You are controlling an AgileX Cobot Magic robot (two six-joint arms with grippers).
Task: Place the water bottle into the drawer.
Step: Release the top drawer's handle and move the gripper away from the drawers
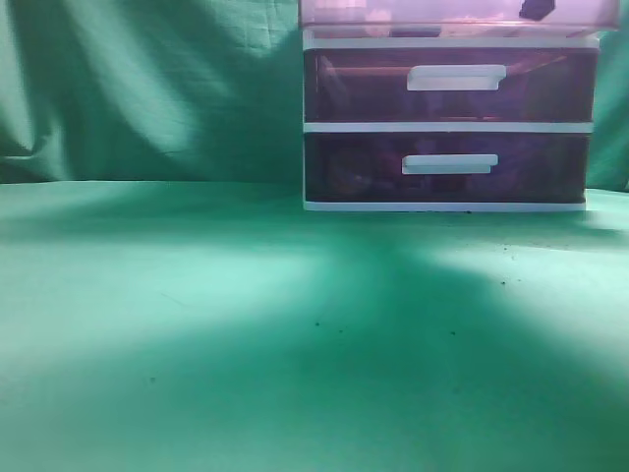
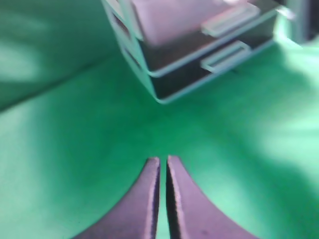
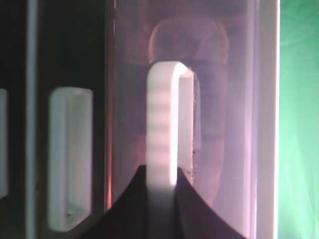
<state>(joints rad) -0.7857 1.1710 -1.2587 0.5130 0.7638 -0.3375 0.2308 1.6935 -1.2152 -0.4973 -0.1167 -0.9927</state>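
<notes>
The drawer (image 1: 423,12) is the uppermost of the white-framed unit and is cut off by the top edge of the exterior view. In the right wrist view my right gripper (image 3: 162,172) is shut on the drawer's white handle (image 3: 162,109). A dim rounded bottle-like shape (image 3: 209,74), probably the water bottle, shows through the translucent drawer front (image 3: 239,149). My left gripper (image 2: 163,160) is shut and empty, hovering over the green cloth in front of the unit (image 2: 149,74). It does not show in the exterior view.
Two lower dark drawers with white handles (image 1: 455,77) (image 1: 449,163) sit under the top one. Green cloth (image 1: 246,324) covers the table and hangs as a backdrop. A small dark shape (image 1: 536,8) shows at the top drawer's edge.
</notes>
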